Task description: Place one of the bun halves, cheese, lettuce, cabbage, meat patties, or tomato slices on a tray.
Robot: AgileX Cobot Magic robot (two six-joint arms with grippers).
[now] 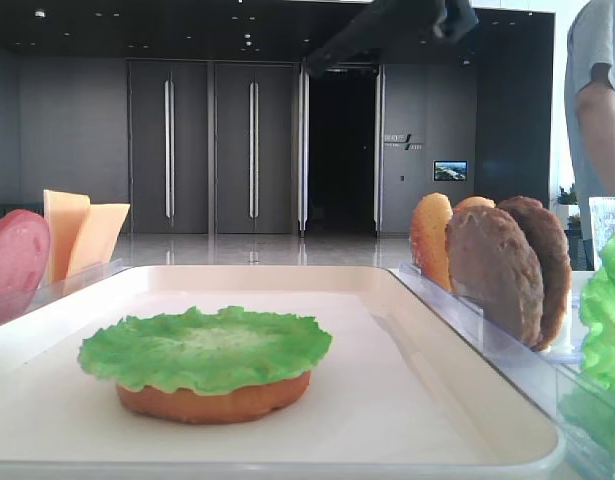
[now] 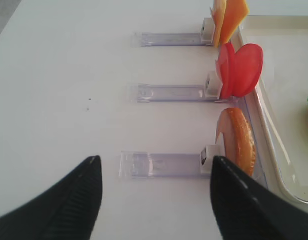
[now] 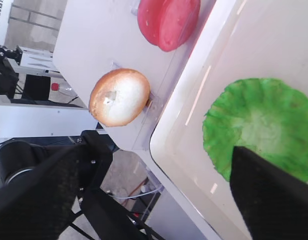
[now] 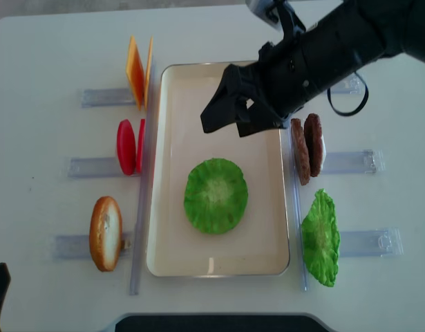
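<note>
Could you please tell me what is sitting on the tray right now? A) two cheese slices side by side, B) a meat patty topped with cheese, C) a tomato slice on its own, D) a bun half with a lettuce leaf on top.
D: on the tray a green lettuce leaf lies over a golden-brown bun half, while the tomato slices, cheese and meat patties stand in holders beside it.

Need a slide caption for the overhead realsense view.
Open right gripper above tray; lettuce placed mid-tray.
</note>
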